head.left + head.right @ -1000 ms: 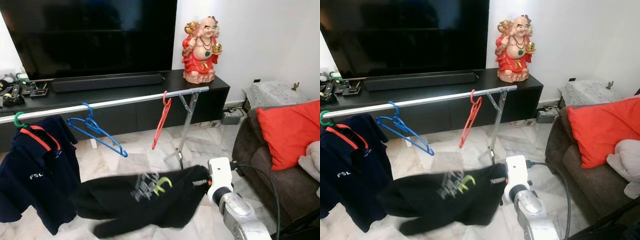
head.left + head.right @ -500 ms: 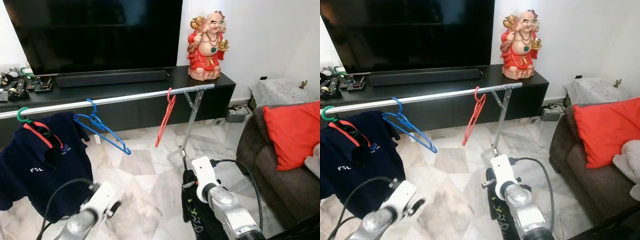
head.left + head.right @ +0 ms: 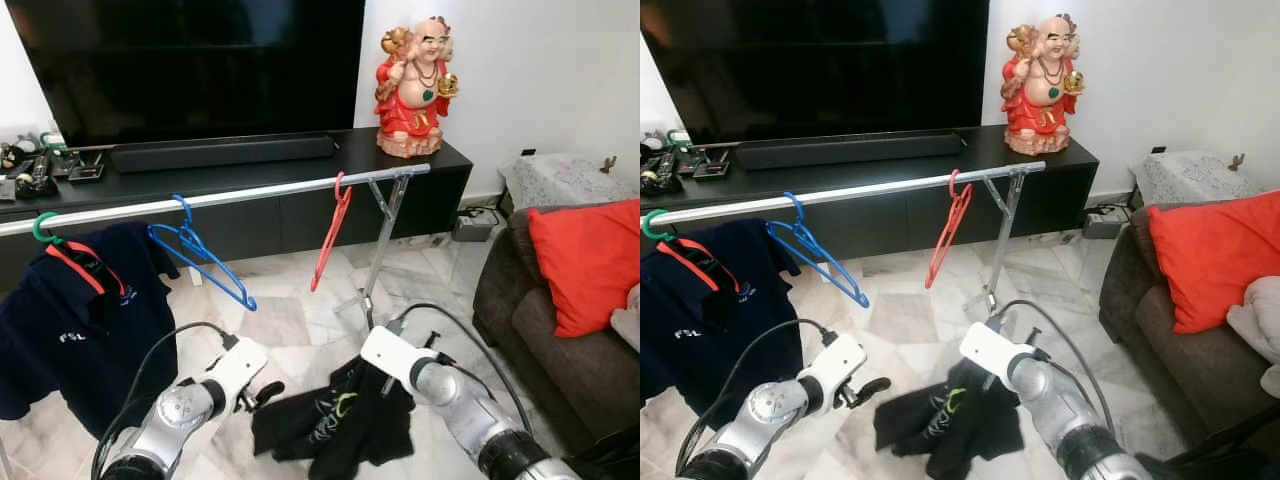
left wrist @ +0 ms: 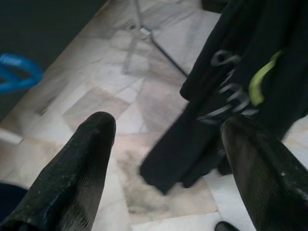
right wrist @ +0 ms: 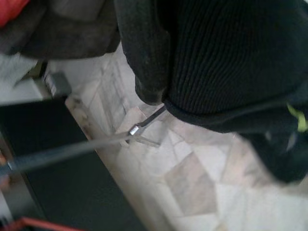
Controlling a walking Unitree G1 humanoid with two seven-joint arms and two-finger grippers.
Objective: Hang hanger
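Black shirt (image 3: 335, 420) now lower — bunched under right hand (image 3: 372, 362), beside left hand (image 3: 262, 392).

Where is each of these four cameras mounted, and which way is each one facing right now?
Left eye: head, forward and down at clothes rail, black shirt; both arms show.
Right eye: beside it, same scene.
Left wrist: left arm, along the left gripper, jaws open, toward the shirt.
Right wrist: right arm, close on the shirt's knit, rail stand behind.
All four share the shirt.

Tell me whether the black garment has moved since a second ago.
Yes. The black garment, then spread left of the rail's stand, now hangs bunched below it from the right gripper.
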